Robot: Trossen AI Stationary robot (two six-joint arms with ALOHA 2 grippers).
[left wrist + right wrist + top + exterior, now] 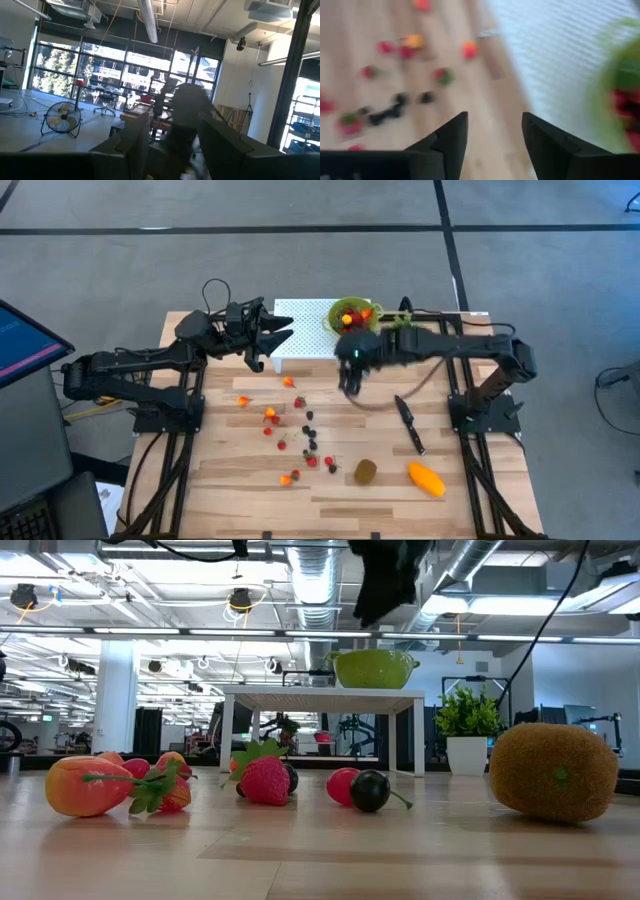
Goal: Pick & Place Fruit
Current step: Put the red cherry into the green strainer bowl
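Several small red, orange and dark fruit pieces (292, 425) lie scattered on the wooden table, with a brown kiwi (366, 471) and an orange-yellow mango (427, 479) nearer the front edge. A green bowl (350, 318) holding red and orange pieces stands on a low white stand (303, 330) at the back. My right gripper (350, 383) hovers open just in front of the stand, above the table, with nothing between its fingers (451, 134). Beside the stand's left end, my left gripper (272, 332) waits raised and open.
A slim black knife (409, 423) lies right of the small fruit, a loose cable beside it. A small potted plant (468, 736) stands at the back of the table, just right of the stand. Bare wood lies between the stand and the scattered pieces.
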